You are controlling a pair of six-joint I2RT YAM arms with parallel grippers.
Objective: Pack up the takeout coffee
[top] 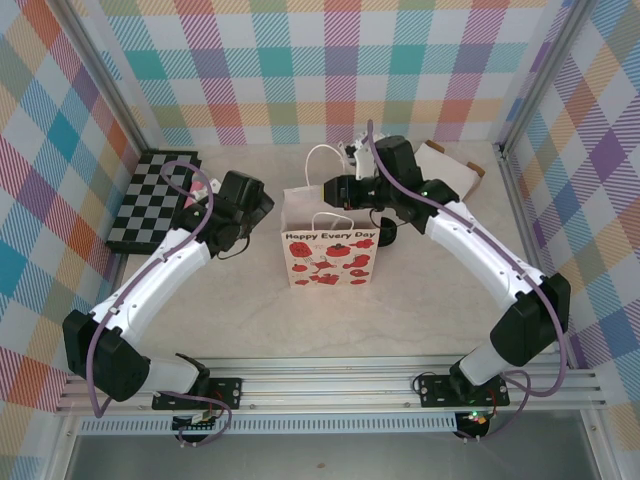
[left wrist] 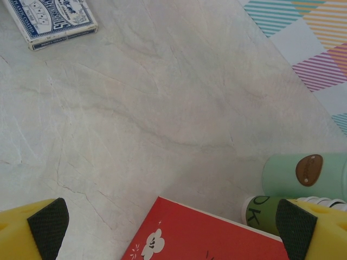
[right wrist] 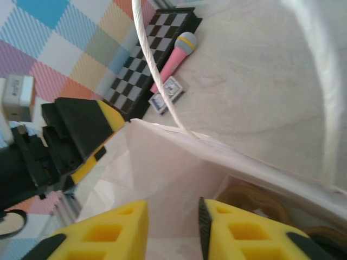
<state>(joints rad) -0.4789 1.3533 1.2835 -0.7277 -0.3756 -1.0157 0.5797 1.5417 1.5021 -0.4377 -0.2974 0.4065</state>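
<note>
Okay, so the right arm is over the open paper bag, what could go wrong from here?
The white handles arch on either side of the right jaws, so pulling out could snag one and tip the paper bag. The bag stands free: the left jaws sit open near it, not gripping, so a bump might topple it.

You have bright, even light, with only soft shadows on the bench point(top: 250, 320). In your right wrist view the bag handle point(right wrist: 325, 108) at upper right is blurred.
</note>
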